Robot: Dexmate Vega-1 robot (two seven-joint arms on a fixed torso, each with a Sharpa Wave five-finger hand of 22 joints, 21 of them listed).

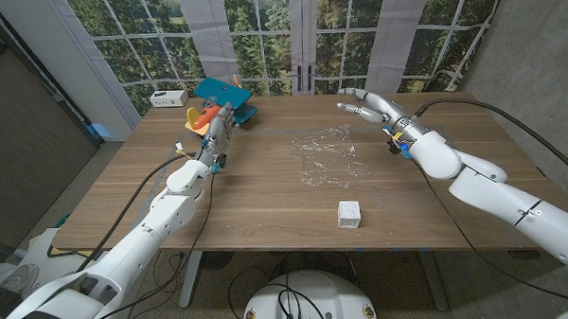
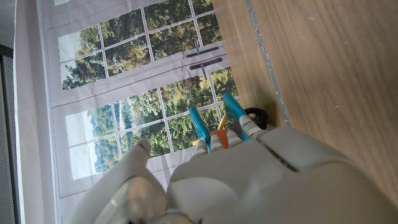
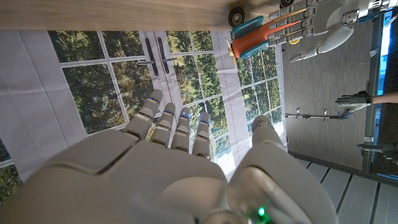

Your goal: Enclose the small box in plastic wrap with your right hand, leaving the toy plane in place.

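Two hands are raised over the wooden counter (image 1: 266, 193) as I view it from the head camera. My right hand (image 1: 367, 106) hovers above the far right part of the counter, fingers spread wide and pointing toward the left, holding nothing; the right wrist view shows the same hand (image 3: 171, 155) from behind with its fingers (image 3: 163, 121) extended and apart against the window. My left hand (image 1: 217, 129) is at the far left, its fingers in contact with the toy plane (image 1: 223, 98), a teal-winged model with an orange body; whether they grip it or merely touch it I cannot tell. In the left wrist view the back of that hand (image 2: 249, 180) hides most of the plane, leaving two teal parts and an orange piece visible.

The small box (image 1: 349, 213), white and roughly cubic, stands near the front edge of the counter, right of centre, well apart from both hands. A crumpled sheet of clear plastic wrap (image 1: 327, 154) lies at mid-counter, between the box and the right hand, touching neither. A small white device (image 1: 169, 97) sits at the far left corner beside the plane. Nothing stands between the wrap and the box. A person's gloved hand (image 3: 354, 99) appears at the edge of the right wrist view.
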